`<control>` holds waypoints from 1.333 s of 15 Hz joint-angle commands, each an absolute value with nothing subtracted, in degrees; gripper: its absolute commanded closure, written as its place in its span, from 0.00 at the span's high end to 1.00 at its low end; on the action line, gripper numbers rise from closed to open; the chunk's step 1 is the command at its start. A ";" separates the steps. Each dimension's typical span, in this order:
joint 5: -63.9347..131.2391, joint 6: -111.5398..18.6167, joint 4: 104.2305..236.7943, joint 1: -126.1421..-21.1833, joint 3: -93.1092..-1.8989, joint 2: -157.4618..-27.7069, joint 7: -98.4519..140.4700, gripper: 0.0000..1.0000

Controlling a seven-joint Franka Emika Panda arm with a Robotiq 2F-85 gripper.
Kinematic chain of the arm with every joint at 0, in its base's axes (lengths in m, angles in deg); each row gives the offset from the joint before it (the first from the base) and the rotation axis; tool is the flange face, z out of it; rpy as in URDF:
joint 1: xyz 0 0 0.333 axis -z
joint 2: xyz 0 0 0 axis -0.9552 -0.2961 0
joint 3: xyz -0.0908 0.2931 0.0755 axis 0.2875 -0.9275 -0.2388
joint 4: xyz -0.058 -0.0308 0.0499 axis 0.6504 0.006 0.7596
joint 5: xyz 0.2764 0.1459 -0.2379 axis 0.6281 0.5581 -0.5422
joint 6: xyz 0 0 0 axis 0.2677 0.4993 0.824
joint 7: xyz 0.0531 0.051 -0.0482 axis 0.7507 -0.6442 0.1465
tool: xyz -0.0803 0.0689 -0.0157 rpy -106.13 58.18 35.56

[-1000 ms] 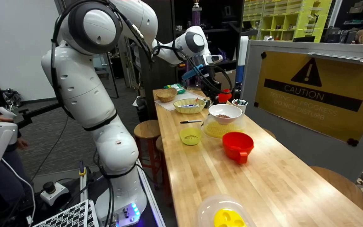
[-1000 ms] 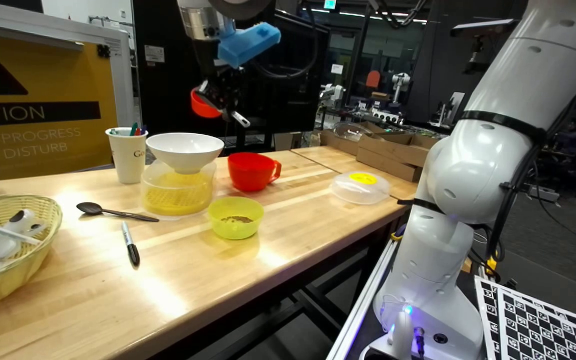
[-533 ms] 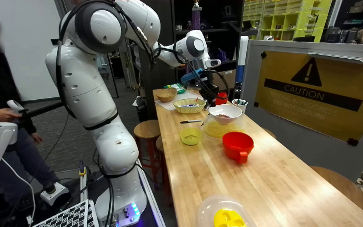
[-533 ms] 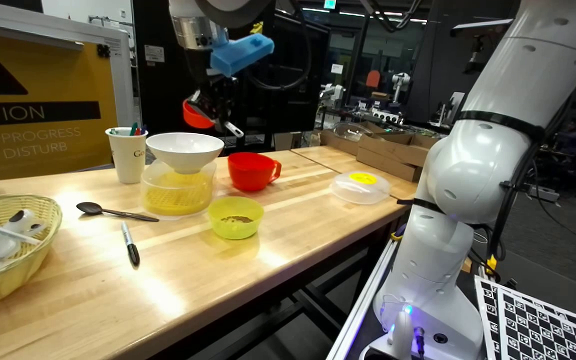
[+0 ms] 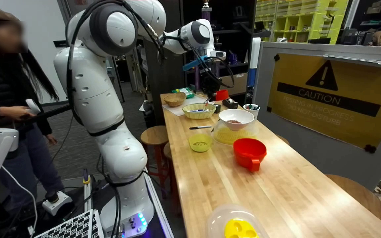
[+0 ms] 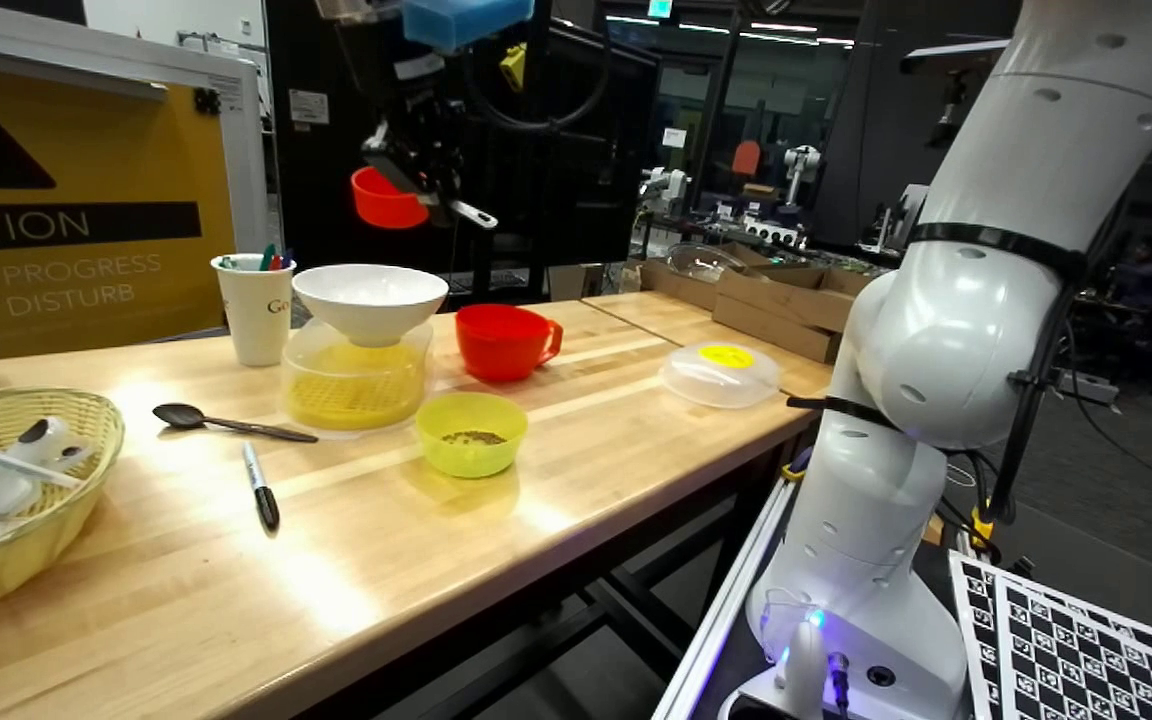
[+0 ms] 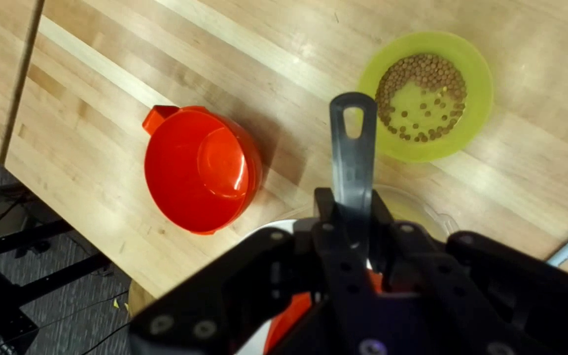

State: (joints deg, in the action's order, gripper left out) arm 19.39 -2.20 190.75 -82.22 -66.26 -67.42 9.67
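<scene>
My gripper (image 7: pixel 348 204) is shut on the handle (image 7: pixel 354 153) of a red scoop (image 6: pixel 386 198), held in the air above the table's far part. The red cup of the scoop also shows in an exterior view (image 5: pixel 222 95); the gripper mostly hides it in the wrist view. Below is a white bowl (image 5: pixel 236 116) with brown pellets, on a clear container with a yellow base (image 6: pixel 356 385). A yellow-green bowl (image 7: pixel 479 98) with brown pellets and a red cup with a handle (image 7: pixel 185 162) stand nearby on the table.
A paper cup of pens (image 6: pixel 258 310), a black spoon (image 6: pixel 236 424), a marker (image 6: pixel 261 487) and a basket of items (image 6: pixel 86 470) stand or lie around. A clear lid (image 6: pixel 721 376) is farther along. A tape dispenser (image 5: pixel 230 103) and a partition (image 5: pixel 309 132) are behind.
The gripper and scoop first dipped, then rose, moving left in both exterior views. The scoop's tilt has changed. A person has come further into view at the left. Things on the table have not moved.
</scene>
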 commanded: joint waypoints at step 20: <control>31.11 3.45 173.16 -84.33 -62.84 -83.99 9.60 0.04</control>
State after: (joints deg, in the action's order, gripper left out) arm 27.72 5.69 171.48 -84.55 -64.12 -84.94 10.36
